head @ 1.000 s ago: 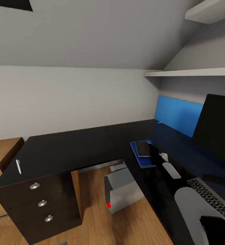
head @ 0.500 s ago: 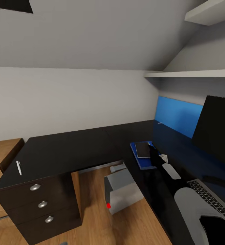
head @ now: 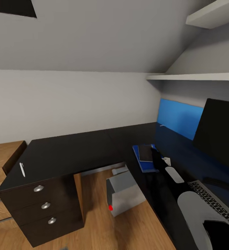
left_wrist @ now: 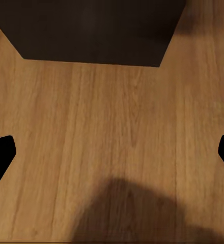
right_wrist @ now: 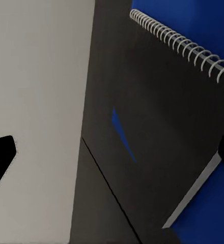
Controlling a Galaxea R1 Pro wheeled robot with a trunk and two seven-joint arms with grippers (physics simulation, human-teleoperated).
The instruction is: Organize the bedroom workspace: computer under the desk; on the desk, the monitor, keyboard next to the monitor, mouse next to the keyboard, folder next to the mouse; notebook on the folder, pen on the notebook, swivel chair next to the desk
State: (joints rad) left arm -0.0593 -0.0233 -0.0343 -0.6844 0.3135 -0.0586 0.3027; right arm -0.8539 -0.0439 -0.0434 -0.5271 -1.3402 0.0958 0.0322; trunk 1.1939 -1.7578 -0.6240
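A: What's done, nearest first?

B: Keyboard [head: 215,201] sits at the desk's [head: 93,146] near edge below the monitor [head: 220,132]; the computer [head: 123,194] stands underneath. Farther along, the notebook [head: 145,153] lies on the folder [head: 142,160].

A: And what's left?

B: The pen [head: 22,169], lying at the far-left corner. Right gripper [right_wrist: 112,152] hovers spread above the notebook; left gripper [left_wrist: 112,152] is spread over floor [left_wrist: 117,147].
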